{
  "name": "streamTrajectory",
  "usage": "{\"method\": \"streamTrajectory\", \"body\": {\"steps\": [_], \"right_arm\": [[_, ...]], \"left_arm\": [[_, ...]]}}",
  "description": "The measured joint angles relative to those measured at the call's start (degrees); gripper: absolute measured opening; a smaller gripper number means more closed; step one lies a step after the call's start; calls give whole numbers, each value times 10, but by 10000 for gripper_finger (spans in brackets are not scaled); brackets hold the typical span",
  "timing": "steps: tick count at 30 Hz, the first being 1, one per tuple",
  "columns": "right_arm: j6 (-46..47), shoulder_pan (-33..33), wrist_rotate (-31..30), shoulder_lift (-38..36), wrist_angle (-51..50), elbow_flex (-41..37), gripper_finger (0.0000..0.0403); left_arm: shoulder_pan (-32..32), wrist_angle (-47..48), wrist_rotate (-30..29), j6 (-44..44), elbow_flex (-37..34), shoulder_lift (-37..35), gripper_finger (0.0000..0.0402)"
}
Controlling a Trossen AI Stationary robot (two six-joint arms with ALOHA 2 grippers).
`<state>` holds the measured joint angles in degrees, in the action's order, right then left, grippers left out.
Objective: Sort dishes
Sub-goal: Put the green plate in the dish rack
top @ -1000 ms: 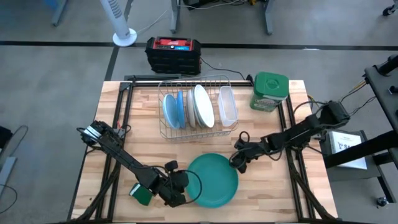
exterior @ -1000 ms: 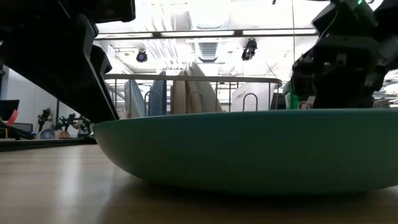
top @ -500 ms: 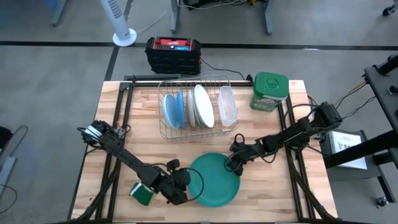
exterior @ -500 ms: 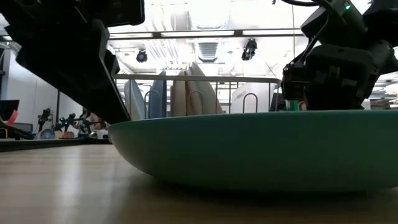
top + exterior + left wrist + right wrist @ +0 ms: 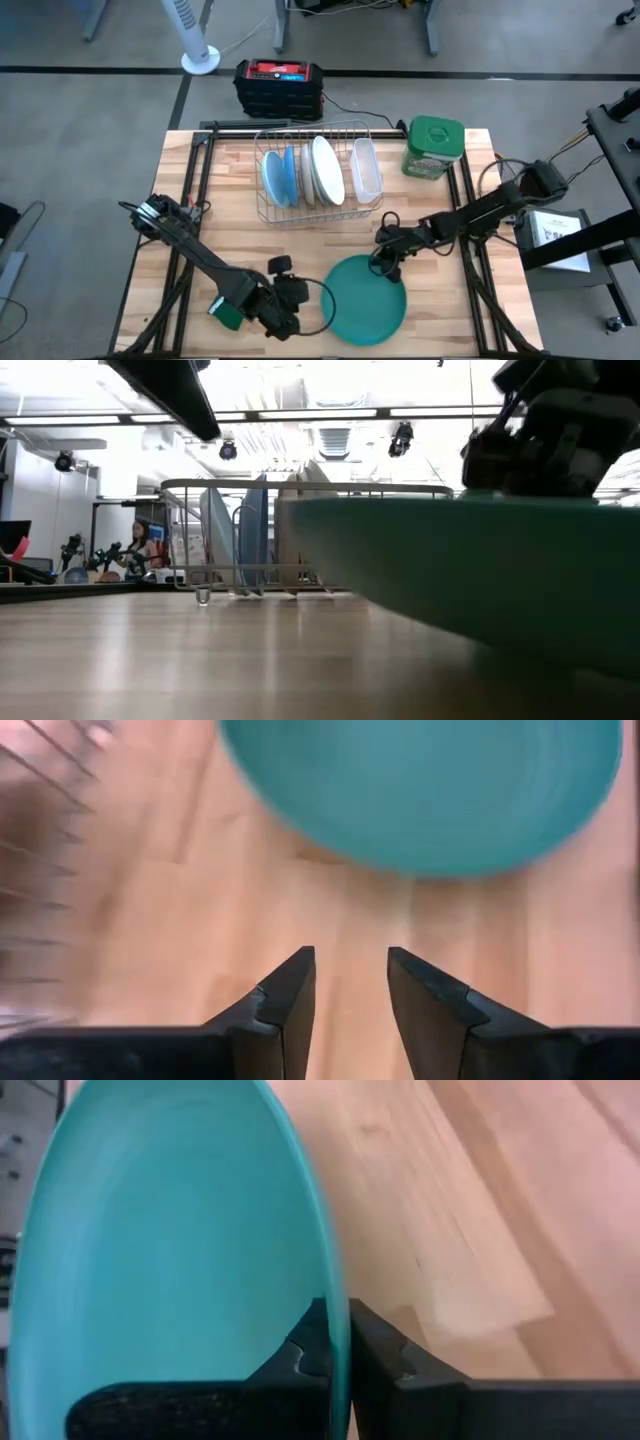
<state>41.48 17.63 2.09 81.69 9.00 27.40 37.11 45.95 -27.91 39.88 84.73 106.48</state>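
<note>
Teal plate [image 5: 367,312] at lower centre of the high view, stiff, glazed, slippery, pinched at its rim by right gripper [image 5: 381,264]; left gripper [image 5: 283,312] half-spread, empty, beside it.

- The right arm [image 5: 470,218] is stretched low over the surface from the right edge toward the middle front.
- The right gripper [image 5: 381,262] is closed on the rim of the teal plate [image 5: 368,312], at the plate's far edge.
- In the right wrist view the two fingers [image 5: 375,1345] are pressed onto the rim from both sides, the plate's broad face filling the left of the view.
- The left arm [image 5: 195,255] is laid diagonally from the left side to the front of the surface.
- The left gripper [image 5: 350,985] is held just left of the plate, apart from it, with its fingers [image 5: 290,995] parted and nothing between them.
</note>
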Motion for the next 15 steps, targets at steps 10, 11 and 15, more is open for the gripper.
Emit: {"method": "streamTrajectory", "body": {"steps": [10, 11, 15], "right_arm": [[-142, 0, -68, -257, -154, 17, 1], [-165, 0, -80, -281, -170, 25, 1], [-270, 0, -186, -354, -224, 73, 1]], "left_arm": [[11, 224, -270, -73, 114, 0, 116], [11, 240, -295, -72, 119, 0, 116], [11, 297, -381, -63, 128, 0, 116]]}}
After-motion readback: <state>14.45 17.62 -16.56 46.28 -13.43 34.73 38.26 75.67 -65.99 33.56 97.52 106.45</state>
